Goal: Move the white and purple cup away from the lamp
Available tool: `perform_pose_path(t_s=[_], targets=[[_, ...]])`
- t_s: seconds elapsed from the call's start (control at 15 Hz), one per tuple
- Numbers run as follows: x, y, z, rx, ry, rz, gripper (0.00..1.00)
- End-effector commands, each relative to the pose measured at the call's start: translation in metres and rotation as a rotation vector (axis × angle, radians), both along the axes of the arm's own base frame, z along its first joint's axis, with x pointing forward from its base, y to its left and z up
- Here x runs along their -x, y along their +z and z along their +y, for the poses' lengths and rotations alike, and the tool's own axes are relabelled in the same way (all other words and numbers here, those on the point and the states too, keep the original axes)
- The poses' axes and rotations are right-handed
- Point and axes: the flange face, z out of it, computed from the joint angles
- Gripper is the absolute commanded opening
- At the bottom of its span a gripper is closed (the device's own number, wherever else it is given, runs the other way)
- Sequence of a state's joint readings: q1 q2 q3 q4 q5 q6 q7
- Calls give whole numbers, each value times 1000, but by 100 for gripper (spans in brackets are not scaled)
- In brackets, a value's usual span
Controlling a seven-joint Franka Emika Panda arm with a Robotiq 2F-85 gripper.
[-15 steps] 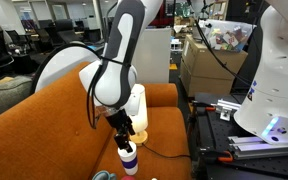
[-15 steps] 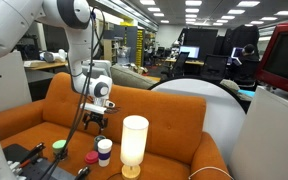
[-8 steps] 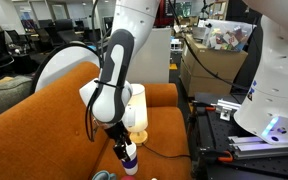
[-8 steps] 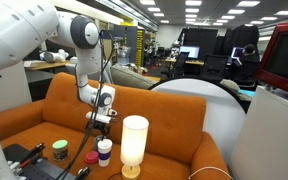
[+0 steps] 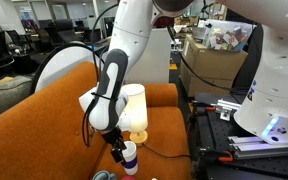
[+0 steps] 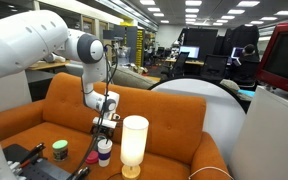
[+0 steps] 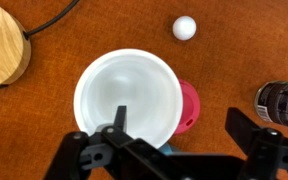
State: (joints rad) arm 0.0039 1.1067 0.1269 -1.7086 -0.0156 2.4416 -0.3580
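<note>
The white and purple cup stands on the orange sofa seat, right in front of the glowing cream lamp. In an exterior view the cup stands just beside the lamp. My gripper is open and low over the cup, also seen in an exterior view. In the wrist view the cup's white open rim fills the middle. One finger of the gripper lies over the cup's mouth and the other is outside it to the right. The lamp's wooden base is at the upper left.
A pink lid lies against the cup. A dark jar stands to its right, and a small white ball lies beyond. A green-lidded jar sits on the seat. The sofa back rises behind.
My arm has lowered the open gripper down onto the cup. The cup and lamp have not moved.
</note>
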Motion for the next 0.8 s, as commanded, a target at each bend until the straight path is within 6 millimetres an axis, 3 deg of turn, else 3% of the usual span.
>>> perform_pose_path(t_s=[0.0,0.13,0.33,0.4,0.47,0.6,0.67,0.73], targets=[[-9,-10,-4,-21,39,44,100],[-10,-16,-5,-24,50,62,100],[-12,-20,-8,-24,50,77,93],[-13,-21,-9,-25,48,80,87],[-14,-22,-11,-26,46,81,89],[-15,-22,-13,-30,40,82,84],[-16,-23,-14,-32,37,80,65],[-16,-22,-15,-36,34,81,60]])
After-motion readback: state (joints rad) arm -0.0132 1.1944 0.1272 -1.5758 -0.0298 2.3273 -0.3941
